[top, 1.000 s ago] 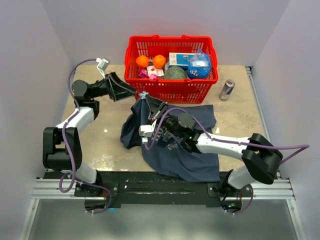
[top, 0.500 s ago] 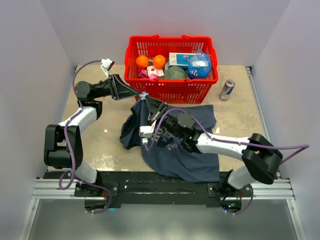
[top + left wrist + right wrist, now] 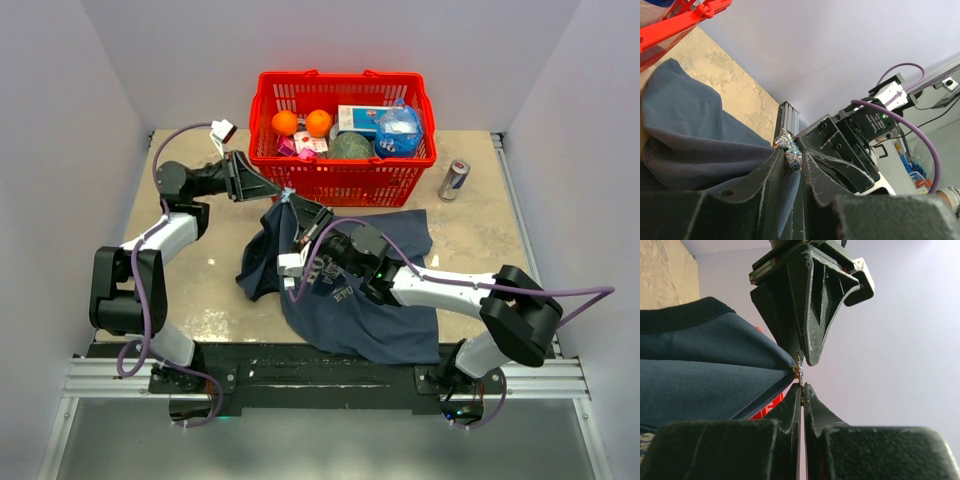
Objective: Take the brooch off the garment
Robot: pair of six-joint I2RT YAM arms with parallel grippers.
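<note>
A dark blue garment [image 3: 350, 300] lies on the table with one fold pulled up into a peak. My right gripper [image 3: 294, 203] is shut on the garment at that peak. The brooch [image 3: 287, 193], small and iridescent, sits at the tip of the fold. From the left, my left gripper [image 3: 280, 191] is closing around the brooch. The left wrist view shows the brooch [image 3: 788, 144] between my left gripper's [image 3: 795, 152] tips, with the garment [image 3: 690, 130] hanging to the left. In the right wrist view the brooch [image 3: 799, 371] sits just above my shut right gripper [image 3: 802, 389].
A red basket [image 3: 345, 182] with oranges, a box and packets stands just behind the grippers. A drink can [image 3: 454, 180] stands at the back right. The tan table [image 3: 200, 290] is bounded by white walls on both sides.
My left gripper has nearly closed from wide open around the brooch and edged slightly to the right. The right gripper still holds the fold up in the same place.
</note>
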